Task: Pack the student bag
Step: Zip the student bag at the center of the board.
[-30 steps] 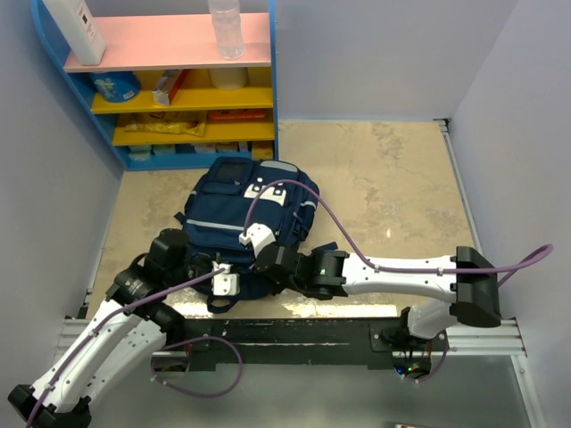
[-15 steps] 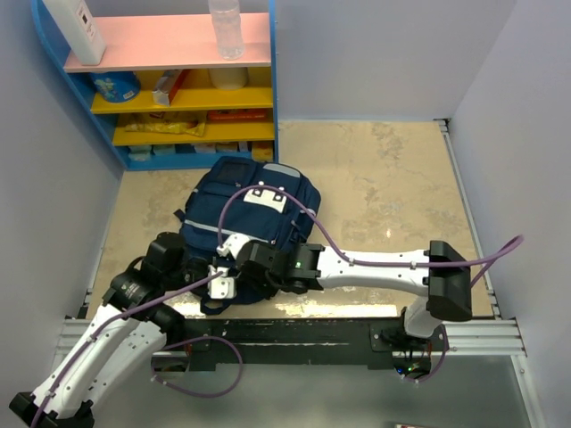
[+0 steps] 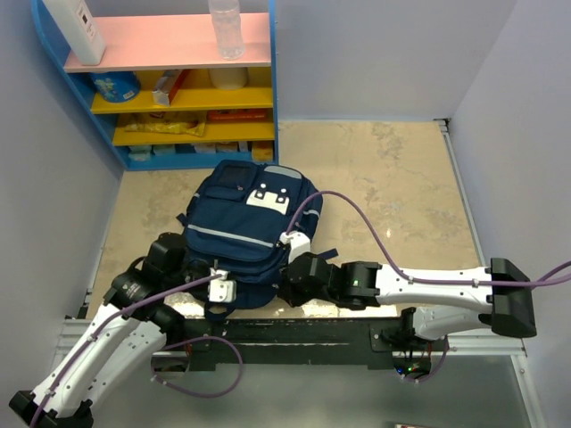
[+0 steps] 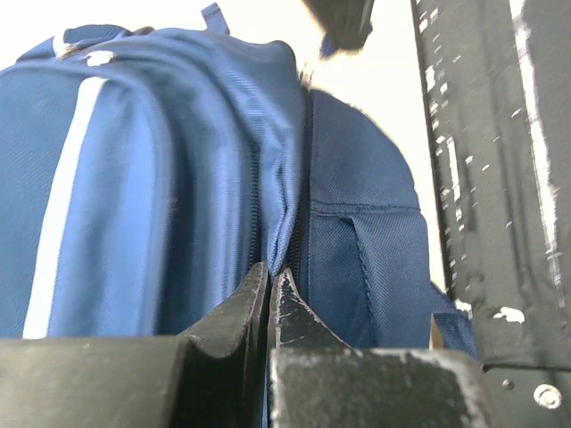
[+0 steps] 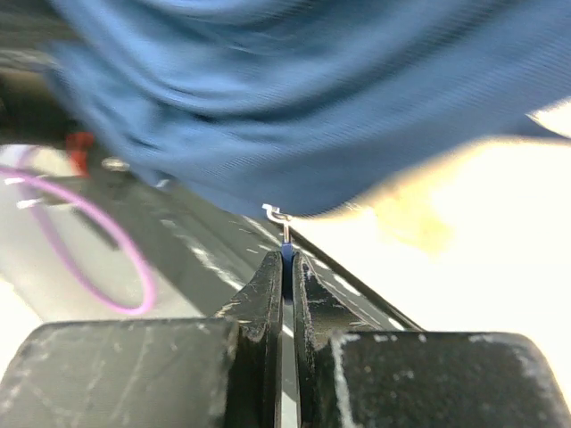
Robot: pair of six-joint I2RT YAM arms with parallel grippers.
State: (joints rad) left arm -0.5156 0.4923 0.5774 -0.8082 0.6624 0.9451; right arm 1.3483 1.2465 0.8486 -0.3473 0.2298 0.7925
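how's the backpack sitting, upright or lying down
Lying down, front up: overhead, the backpack rests on the table with its white patch and front pocket facing the camera.

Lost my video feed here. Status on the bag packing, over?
Left hand shut on bag fabric by the zipper seam. Right hand shut on a zipper pull. Bag lying front up, shelf just behind.

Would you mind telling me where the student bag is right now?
In the top view the student bag lies left of centre, just below the blue shelf, its near end held by the left tool and the right tool.
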